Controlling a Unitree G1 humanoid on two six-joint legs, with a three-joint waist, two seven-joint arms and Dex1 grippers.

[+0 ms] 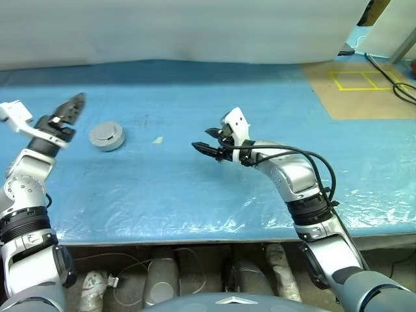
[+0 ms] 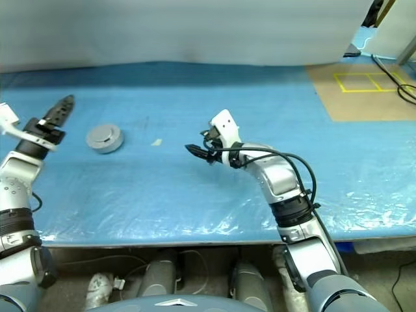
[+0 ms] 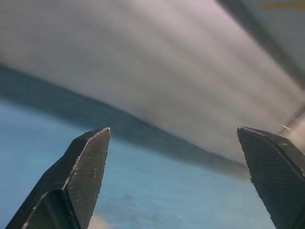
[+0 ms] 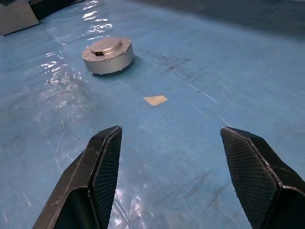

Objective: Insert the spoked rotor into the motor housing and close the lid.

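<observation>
A round grey motor housing stands on the blue table at the left, with the plain grey lid sitting on top of it. The spoked rotor is hidden. My left gripper hangs in the air just left of the housing, apart from it, tilted upward. Its fingers are open and empty in the left wrist view. My right gripper hovers over the middle of the table, pointing left toward the housing from well short of it. It is open with nothing between its fingers.
A small tan scrap lies on the blue sheet between the housing and my right gripper. The table's front edge runs below both arms. A white curtain closes the back. Cables and a yellow taped square lie at the far right.
</observation>
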